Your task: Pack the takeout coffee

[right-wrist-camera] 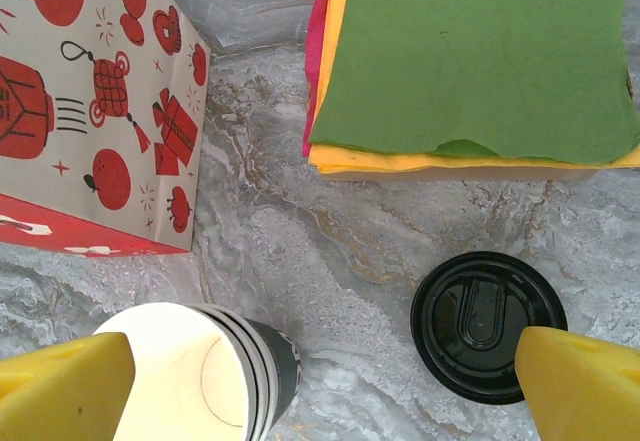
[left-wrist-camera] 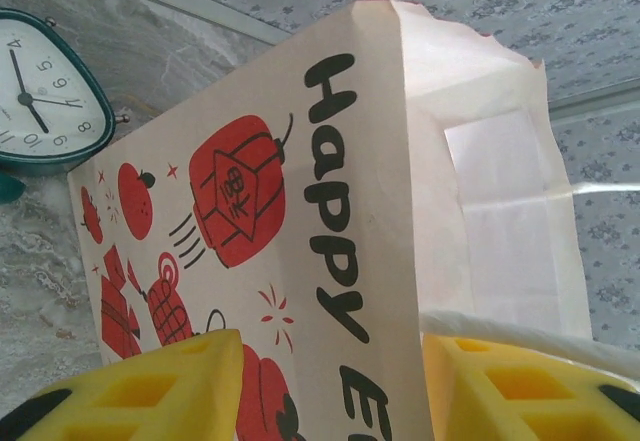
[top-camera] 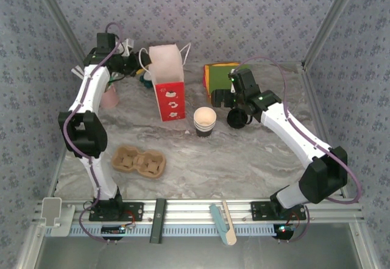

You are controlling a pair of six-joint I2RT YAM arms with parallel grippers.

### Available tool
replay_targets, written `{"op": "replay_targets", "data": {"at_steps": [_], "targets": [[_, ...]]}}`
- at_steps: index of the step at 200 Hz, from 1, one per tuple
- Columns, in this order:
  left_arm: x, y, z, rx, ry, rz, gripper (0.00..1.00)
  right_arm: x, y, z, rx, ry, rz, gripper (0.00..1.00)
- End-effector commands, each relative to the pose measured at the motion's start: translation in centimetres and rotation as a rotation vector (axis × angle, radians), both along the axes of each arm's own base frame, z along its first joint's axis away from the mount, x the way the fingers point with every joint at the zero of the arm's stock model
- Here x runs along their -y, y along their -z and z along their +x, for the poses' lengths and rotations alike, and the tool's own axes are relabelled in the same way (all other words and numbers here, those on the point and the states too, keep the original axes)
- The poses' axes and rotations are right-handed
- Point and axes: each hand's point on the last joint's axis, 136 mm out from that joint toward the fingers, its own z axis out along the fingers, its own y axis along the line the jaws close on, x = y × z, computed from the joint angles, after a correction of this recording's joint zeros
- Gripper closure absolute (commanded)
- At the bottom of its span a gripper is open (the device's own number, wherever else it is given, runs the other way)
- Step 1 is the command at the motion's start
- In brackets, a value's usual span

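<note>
Right claw (right-wrist-camera: 325, 386) gapes over cup (right-wrist-camera: 190, 381) and lid (right-wrist-camera: 480, 321), lower frame, poised to pick. Left claw (left-wrist-camera: 335, 391) flanks the bag (left-wrist-camera: 250, 191), perhaps steadying it; grip unclear.

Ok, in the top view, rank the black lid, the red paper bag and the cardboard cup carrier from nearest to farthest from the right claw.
1. Black lid, just beside the right claw, toward the front.
2. Red paper bag, to its left, mid-table.
3. Cardboard cup carrier, far left, near the front edge.
</note>
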Motion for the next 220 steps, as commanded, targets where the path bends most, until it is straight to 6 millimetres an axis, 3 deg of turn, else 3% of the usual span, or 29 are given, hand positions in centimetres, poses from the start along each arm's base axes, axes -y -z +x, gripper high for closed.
{"op": "replay_targets", "data": {"at_steps": [1, 68, 100, 142, 173, 200, 220], "targets": [[0.1, -2.6, -0.7, 0.065, 0.026, -0.053, 0.5, -0.2, -1.0, 0.5, 0.021, -0.008, 0.005, 0.0], [-1.7, -3.9, -1.3, 0.096, -0.003, -0.076, 0.49, -0.2, -1.0, 0.4, 0.018, -0.005, 0.0, 0.0], [-3.0, -4.6, -2.0, 0.109, -0.029, -0.083, 0.37, -0.3, -1.0, 0.4, 0.021, -0.006, 0.007, 0.0], [-5.0, -5.1, -3.3, 0.108, -0.093, -0.043, 0.37, 0.0, -1.3, 0.5, 0.016, 0.021, 0.011, 0.0], [-6.8, -5.0, -5.8, 0.092, -0.18, 0.077, 0.27, 1.5, -0.9, 0.5, -0.037, 0.086, -0.017, 0.0], [-7.4, -4.2, -9.1, 0.088, -0.241, 0.129, 0.04, 1.9, -0.6, 0.5, -0.096, 0.099, 0.021, 0.0], [-6.9, -3.0, -12.1, 0.079, -0.259, 0.183, 0.0, 1.8, -0.5, 0.6, -0.136, 0.088, 0.076, 0.0]]}}
